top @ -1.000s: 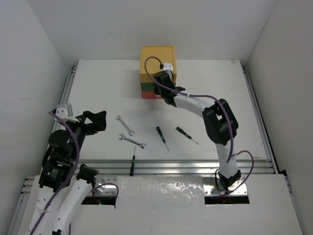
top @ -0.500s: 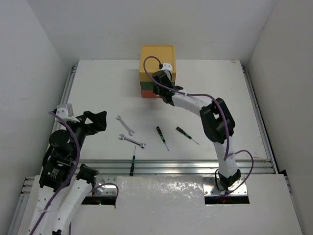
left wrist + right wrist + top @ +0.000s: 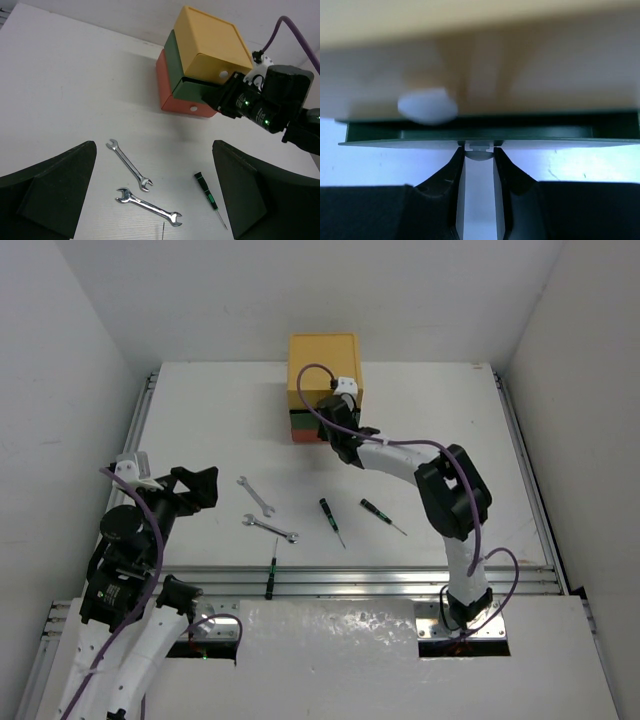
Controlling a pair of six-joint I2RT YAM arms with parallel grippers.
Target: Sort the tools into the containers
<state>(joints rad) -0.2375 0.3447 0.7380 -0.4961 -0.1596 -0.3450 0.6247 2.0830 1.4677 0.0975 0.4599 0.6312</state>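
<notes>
Green drawer (image 3: 470, 131), middle tier of the chest (image 3: 323, 360) at 12 o'clock on the table (image 3: 200, 420), under the yellow drawer (image 3: 212, 47) and over the red drawer (image 3: 175, 102). Right gripper (image 3: 479, 153) closed on that drawer's small pale knob (image 3: 479, 150), pinching it at the very fingertips. Possibly a sliver open already, judging by the dark slot beneath the yellow front; hard to tell how far. Left gripper (image 3: 154, 150) spread wide, holding nothing, hovering near 8 o'clock on the table, well apart from the chest.

Tools all loose on the table, toward 6 and 7 o'clock from the chest: first wrench (image 3: 257, 496) just beside second wrench (image 3: 271, 529), first screwdriver (image 3: 331, 521) and second screwdriver (image 3: 382, 515) near each other at table centre, third screwdriver (image 3: 271, 570) at the 6 o'clock edge by the rail. None sorted yet.

Step in hand, by the look of it: opening the green drawer. Pull straight toward 6 o'clock, along the drawer's own line, wrist level. No lifting, no twisting: so small a knob probably slips out of a tip grip easily. Go slowly and watch the chest itself; likely light enough to drag along rather than yield the drawer. Stop with room enough for a wrench to drop in flat, short of pulling the drawer clean out.
</notes>
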